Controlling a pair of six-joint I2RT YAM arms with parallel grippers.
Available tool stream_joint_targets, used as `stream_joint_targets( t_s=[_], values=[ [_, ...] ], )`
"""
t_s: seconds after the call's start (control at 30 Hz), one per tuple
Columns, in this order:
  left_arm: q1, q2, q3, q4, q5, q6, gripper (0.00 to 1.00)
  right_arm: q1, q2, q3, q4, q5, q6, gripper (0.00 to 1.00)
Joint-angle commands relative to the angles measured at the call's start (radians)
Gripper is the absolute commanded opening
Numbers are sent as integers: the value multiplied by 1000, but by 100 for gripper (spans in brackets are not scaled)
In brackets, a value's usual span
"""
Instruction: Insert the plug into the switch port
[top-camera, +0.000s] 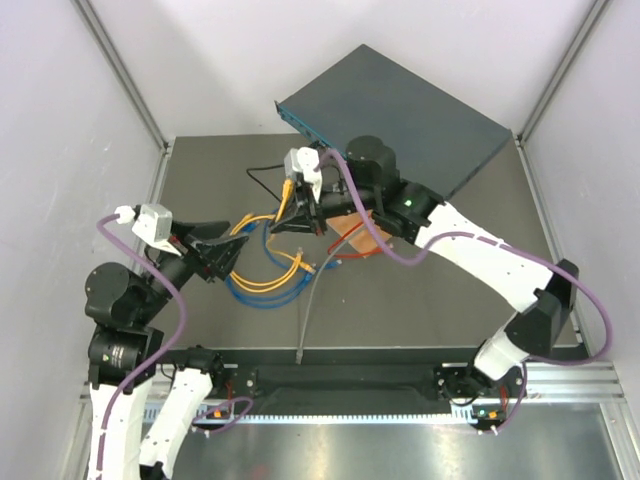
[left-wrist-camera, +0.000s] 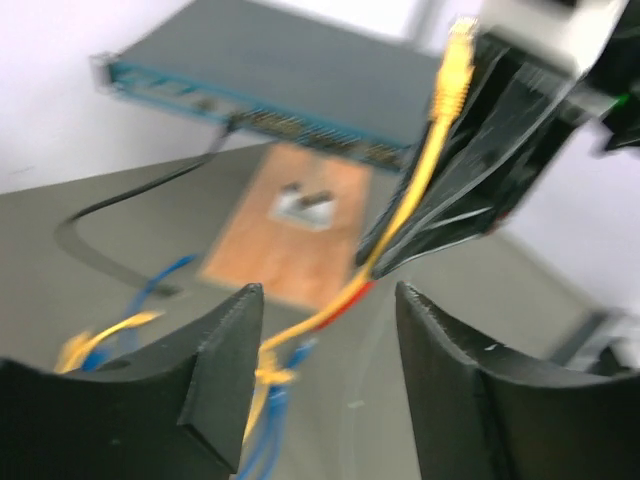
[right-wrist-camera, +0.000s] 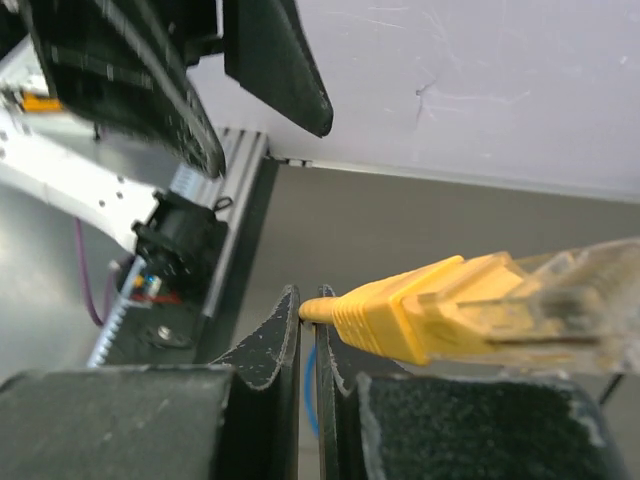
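Right end effector (right-wrist-camera: 308, 300) clamps the plug (right-wrist-camera: 480, 310); left wrist view shows switch (left-wrist-camera: 300, 70).

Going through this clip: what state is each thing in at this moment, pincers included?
left pincer: open, holding nothing.
right pincer: shut on the yellow cable just behind its plug.
plug: held in the air, not in any port.
switch: a black cable runs to its front face.
wooden board: lying flat on the table.
spare cables: lying loose on the table.
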Motion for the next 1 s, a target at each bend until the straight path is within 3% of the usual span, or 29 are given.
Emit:
stream_joint_targets(
  t_s=[0.0, 0.2, 0.43, 0.97],
  values=[
    [11, 34, 23, 158, 191, -219, 58, 38, -83, -10, -80, -44, -289, 0],
    [13, 67, -18, 299, 343, -274, 48, 77, -90, -9, -132, -24, -355, 0],
    [13, 91, -26, 455, 394, -322, 47, 86, -78, -6, -124, -4, -334, 0],
    [13, 153, -28, 442, 408, -176, 37, 104, -41, 25, -89, 65, -208, 0]
  ],
)
